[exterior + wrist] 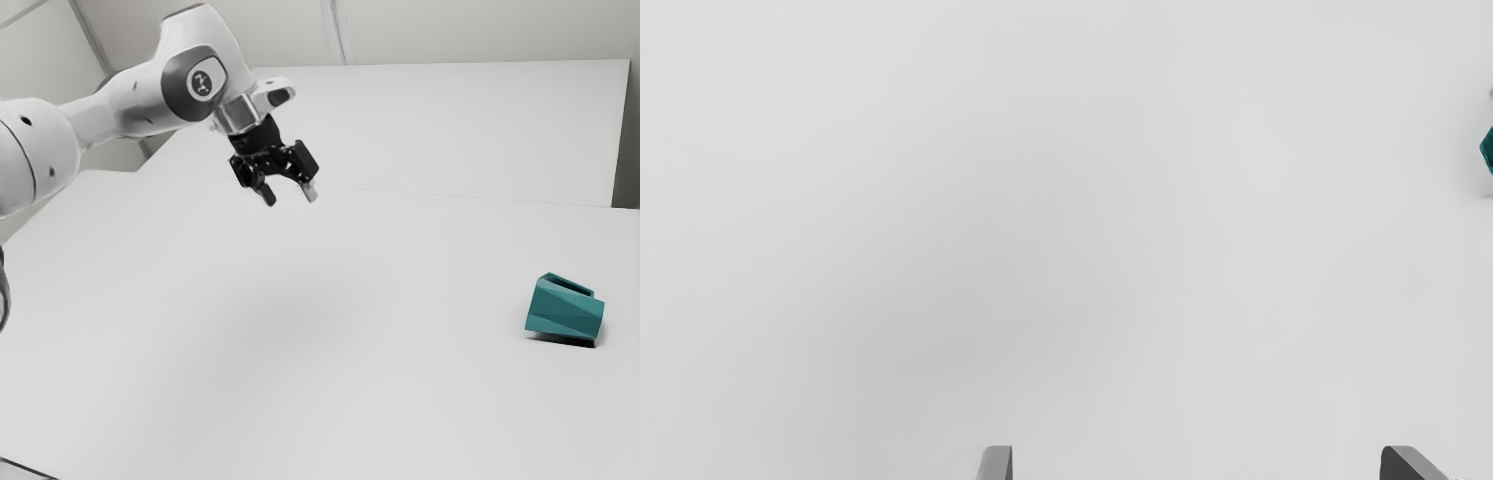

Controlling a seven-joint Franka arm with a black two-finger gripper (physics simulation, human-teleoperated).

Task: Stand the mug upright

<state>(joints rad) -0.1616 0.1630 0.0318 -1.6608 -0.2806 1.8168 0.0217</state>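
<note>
My gripper (290, 197) hangs high above the table in the exterior view, open, with nothing between its fingers. The wrist view has the gripper (1196, 463) with its two fingertips wide apart. A teal, faceted mug (565, 308) lies tipped on its side on the table, well off toward the exterior view's right from the gripper and not touching it. In the wrist view a small part of the mug (1488, 151) shows at the picture's edge; the rest of it is cut off.
The white table (300, 370) spreads under the arm and the mug. Behind it, in the exterior view, stands a pale raised panel or surface (480, 130), with pale walls beyond.
</note>
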